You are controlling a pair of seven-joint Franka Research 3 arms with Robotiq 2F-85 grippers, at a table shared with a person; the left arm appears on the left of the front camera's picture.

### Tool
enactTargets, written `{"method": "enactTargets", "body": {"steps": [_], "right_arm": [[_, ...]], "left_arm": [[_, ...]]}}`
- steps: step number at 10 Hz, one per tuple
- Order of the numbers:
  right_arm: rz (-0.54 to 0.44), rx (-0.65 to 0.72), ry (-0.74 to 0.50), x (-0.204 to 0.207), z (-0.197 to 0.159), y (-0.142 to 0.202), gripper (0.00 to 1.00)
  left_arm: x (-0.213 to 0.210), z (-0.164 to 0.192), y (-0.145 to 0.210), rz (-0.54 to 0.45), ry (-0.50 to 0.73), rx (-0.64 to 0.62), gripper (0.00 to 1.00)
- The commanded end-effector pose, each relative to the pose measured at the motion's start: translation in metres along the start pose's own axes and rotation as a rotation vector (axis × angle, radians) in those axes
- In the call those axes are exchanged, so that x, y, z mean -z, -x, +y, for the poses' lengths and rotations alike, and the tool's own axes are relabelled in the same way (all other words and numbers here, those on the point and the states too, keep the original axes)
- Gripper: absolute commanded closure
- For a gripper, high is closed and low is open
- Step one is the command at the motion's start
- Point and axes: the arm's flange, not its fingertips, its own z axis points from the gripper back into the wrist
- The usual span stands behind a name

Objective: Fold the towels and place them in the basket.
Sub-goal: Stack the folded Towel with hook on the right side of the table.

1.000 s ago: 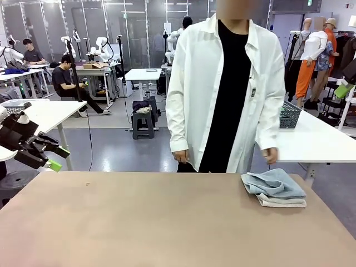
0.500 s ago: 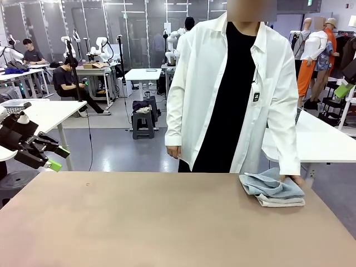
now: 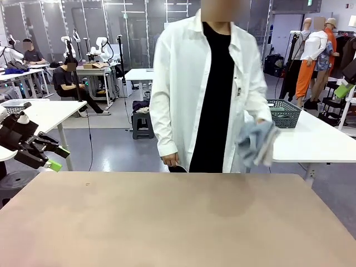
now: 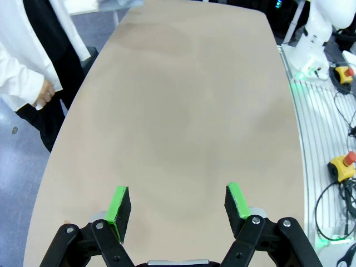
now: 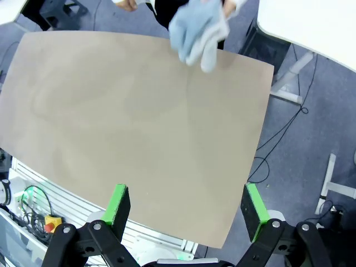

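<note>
No text, label, brand or number can be read; a small dark badge on the person's white coat (image 3: 239, 92) is too blurred.

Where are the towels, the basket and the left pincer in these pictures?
towels (image 3: 257, 142), front view, middle of the bundle in the person's hand.
basket (image 3: 285, 113), front view, its lattice side.
left pincer (image 4: 179, 202), left wrist view, midway between its green pads.

A robotics lab: a large open hall with a grey floor (image 3: 111, 150) and glass partitions (image 3: 133, 33). Far left, white robot arms (image 3: 102, 49) stand at white tables (image 3: 44, 114) where people sit working. Near the tabletop (image 4: 189, 111), cables and emergency-stop buttons (image 4: 342, 166) lie on a rack.
</note>
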Motion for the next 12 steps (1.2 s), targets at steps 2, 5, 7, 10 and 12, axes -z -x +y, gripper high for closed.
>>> {"method": "enactTargets", "body": {"steps": [2,5,7,10,12], "right_arm": [[0.014,0.022,0.006,-0.0019,0.0008,-0.0035,0.00],[0.014,0.022,0.006,-0.0019,0.0008,-0.0035,0.00],[0.014,0.022,0.006,-0.0019,0.0008,-0.0035,0.00],[0.014,0.022,0.006,-0.0019,0.0008,-0.0035,0.00],[0.014,0.022,0.006,-0.0019,0.0008,-0.0035,0.00]], "left_arm": [[0.0000,0.0000,-0.0002,-0.006,-0.004,0.002,0.14],[0.0000,0.0000,-0.0002,-0.006,-0.004,0.002,0.14],[0.0000,0.0000,-0.0002,-0.006,-0.004,0.002,0.14],[0.0000,0.0000,-0.0002,-0.006,-0.004,0.002,0.14],[0.0000,0.0000,-0.0002,-0.006,-0.004,0.002,0.14]]}}
